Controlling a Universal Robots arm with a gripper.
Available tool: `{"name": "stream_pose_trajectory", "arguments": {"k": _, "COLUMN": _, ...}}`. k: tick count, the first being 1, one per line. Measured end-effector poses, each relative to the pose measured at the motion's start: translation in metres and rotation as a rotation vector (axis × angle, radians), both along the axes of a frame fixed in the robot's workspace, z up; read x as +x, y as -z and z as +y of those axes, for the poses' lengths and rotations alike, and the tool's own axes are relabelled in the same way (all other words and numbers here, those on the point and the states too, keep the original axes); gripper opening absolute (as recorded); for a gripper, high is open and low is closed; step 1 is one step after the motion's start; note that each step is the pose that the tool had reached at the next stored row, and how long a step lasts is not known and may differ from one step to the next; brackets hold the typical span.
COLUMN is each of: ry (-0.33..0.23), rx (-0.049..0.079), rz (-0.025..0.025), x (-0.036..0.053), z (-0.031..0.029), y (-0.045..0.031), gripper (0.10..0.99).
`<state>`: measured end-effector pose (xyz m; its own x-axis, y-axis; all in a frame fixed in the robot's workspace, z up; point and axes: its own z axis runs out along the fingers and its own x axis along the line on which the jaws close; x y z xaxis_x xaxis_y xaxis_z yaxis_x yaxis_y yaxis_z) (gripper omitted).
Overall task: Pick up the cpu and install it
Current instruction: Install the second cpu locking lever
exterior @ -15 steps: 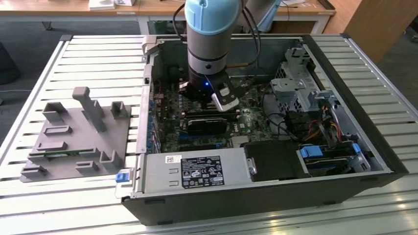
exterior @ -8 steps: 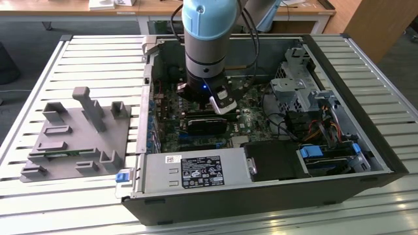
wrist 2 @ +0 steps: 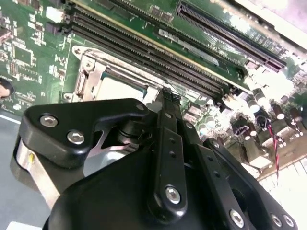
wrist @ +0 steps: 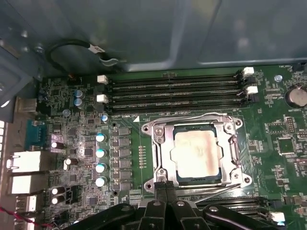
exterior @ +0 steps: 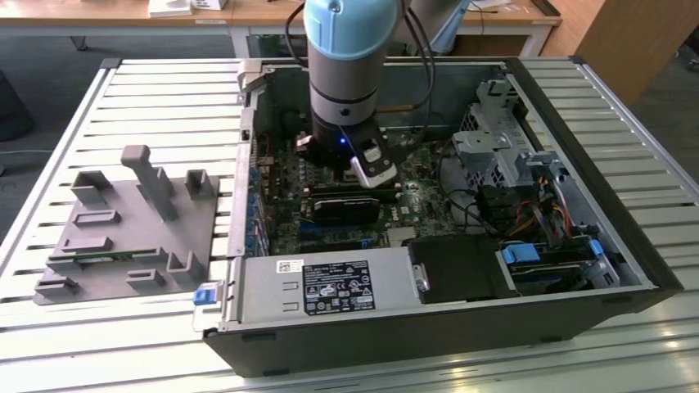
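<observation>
**CPU seated in its socket, jaws pressed together just above**

We see a slatted metal desk (exterior: 164,90) carrying an open computer case (exterior: 611,237) that lies on its side, its inside facing up. On the exterior view's left of the case sits a grey holder block (exterior: 120,237) with upright pegs and slots. The robot arm (exterior: 344,65), pale blue and grey, comes straight down into the far half of the case. Along the near edge of the case lies the silver power supply (exterior: 327,286), and on the exterior view's right we see a drive cage (exterior: 502,147) with orange and black cables just beside it.

The green motherboard (wrist: 62,129) covers the floor of the case. Four long black memory slots (wrist: 177,91) run side by side across it, next to the metal socket frame (wrist: 163,143). Inside that frame lies the cpu (wrist: 197,155), flat, its silvery top plate facing up and the frame closed around its rim. In the second wrist view we see a corner of the cpu (wrist 2: 120,88) beyond the black finger linkages.

The gripper (wrist: 165,186) hangs close over the edge of the socket frame, its jaws pressed together with nothing between them. Whether the tips touch the frame, we cannot tell.
</observation>
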<state>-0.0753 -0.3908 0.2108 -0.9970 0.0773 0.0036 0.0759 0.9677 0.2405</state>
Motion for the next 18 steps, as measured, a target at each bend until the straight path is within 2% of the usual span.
{"name": "stream_pose_trajectory", "arguments": {"k": 5, "ry": 0.0, "rx": 0.0, "rz": 0.0001, "x": 0.0, "z": 0.0, "y": -0.0069, "gripper": 0.106}}
{"name": "stream_pose_trajectory", "arguments": {"k": 13, "ry": 0.0, "rx": 0.0, "rz": 0.0001, "x": 0.0001, "z": -0.0007, "y": -0.0097, "gripper": 0.106}}
{"name": "stream_pose_trajectory", "arguments": {"k": 18, "ry": 0.0, "rx": 0.0, "rz": 0.0, "x": 0.0001, "z": -0.0007, "y": -0.0272, "gripper": 0.106}}
